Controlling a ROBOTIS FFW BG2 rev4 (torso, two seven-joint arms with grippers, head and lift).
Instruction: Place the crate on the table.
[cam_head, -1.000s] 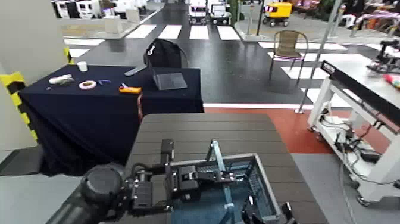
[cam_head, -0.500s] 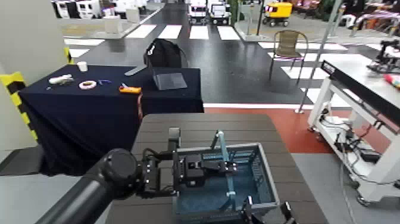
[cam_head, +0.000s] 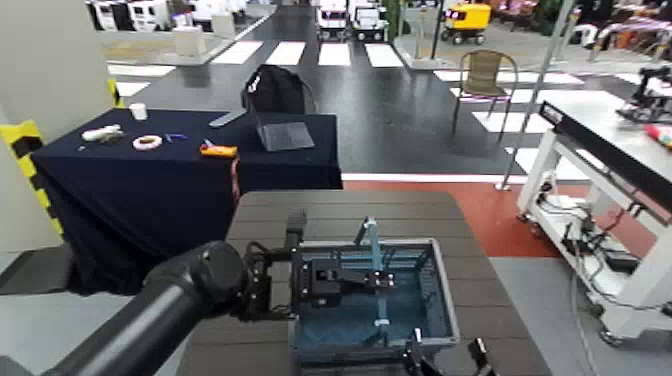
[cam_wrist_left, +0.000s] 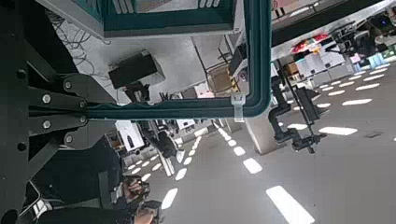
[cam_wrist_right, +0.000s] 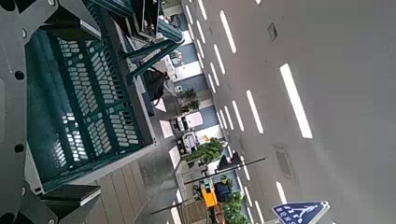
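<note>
Crate (cam_head: 372, 300) sits low centre of your head view, over the table (cam_head: 340, 215). Your left gripper (cam_head: 345, 281) pinches its teal handle (cam_head: 374, 262); your right gripper (cam_head: 440, 358), bottom edge, state unclear.

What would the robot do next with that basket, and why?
Probably lower it and let go: the crate already hangs over the table, with the left gripper clamped on its teal handle. The right gripper waits at its near end.
</note>
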